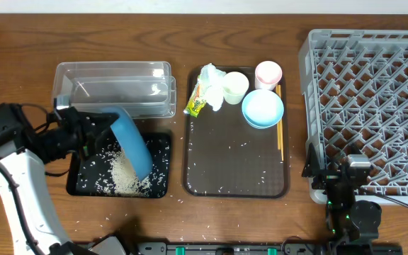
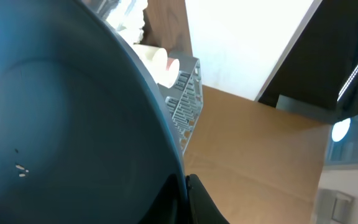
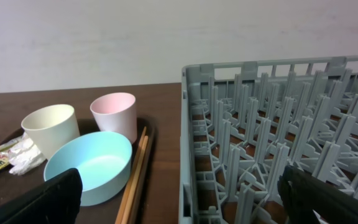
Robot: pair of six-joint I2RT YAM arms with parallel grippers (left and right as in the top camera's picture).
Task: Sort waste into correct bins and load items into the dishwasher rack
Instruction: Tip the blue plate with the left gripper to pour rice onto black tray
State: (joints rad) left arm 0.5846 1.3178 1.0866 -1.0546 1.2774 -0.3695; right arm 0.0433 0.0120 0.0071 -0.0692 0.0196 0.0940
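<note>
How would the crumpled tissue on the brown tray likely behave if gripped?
The crumpled tissue looks soft and very light, so it would probably squash and flop. It lies beside the white cup and wrapper, so a grab might nudge those.

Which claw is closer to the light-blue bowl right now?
Right. The open right claw is at the near-left corner of the dishwasher rack, to the right of the bowl. The left claw is farther left, holding the blue plate over the black tray.

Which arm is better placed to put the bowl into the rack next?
Right, probably. The right pincer is open and empty beside the rack, with the bowl close by. The left pincer is shut on the plate, tilted over the black tray.
</note>
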